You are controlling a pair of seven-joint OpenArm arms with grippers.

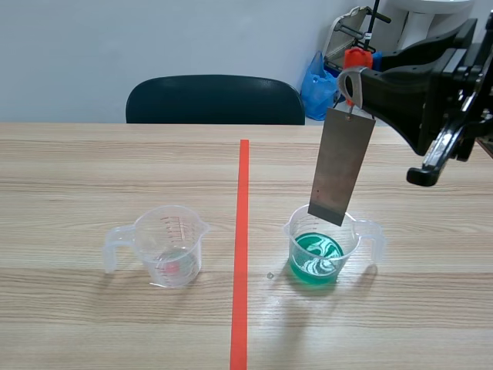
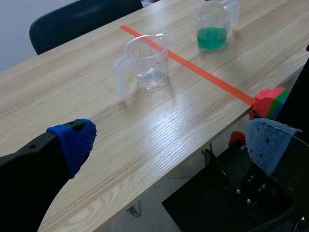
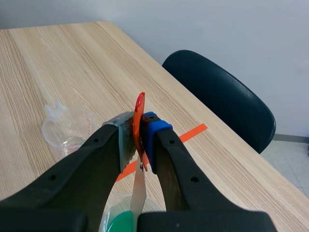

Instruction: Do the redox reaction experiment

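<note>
My right gripper [image 1: 356, 75] is raised at the table's right side, shut on an orange clip [image 3: 139, 110]. A grey metal plate [image 1: 341, 166] hangs from the clip. The plate's lower edge is at the rim of a clear beaker with green liquid [image 1: 323, 250], above the liquid. In the right wrist view the plate [image 3: 139, 193] drops between my fingers toward the green liquid [image 3: 120, 221]. A second clear beaker [image 1: 166, 247], nearly empty, stands left of the tape line. My left gripper [image 2: 171, 145] is open, back past the table's near edge, far from both beakers [image 2: 145, 65].
An orange-red tape line [image 1: 241, 247] runs down the table's middle between the beakers. A dark chair [image 1: 216, 100] stands behind the far edge, with a blue bag [image 1: 317, 85] beside it. Black equipment and a coloured block [image 2: 270, 101] lie below the near edge.
</note>
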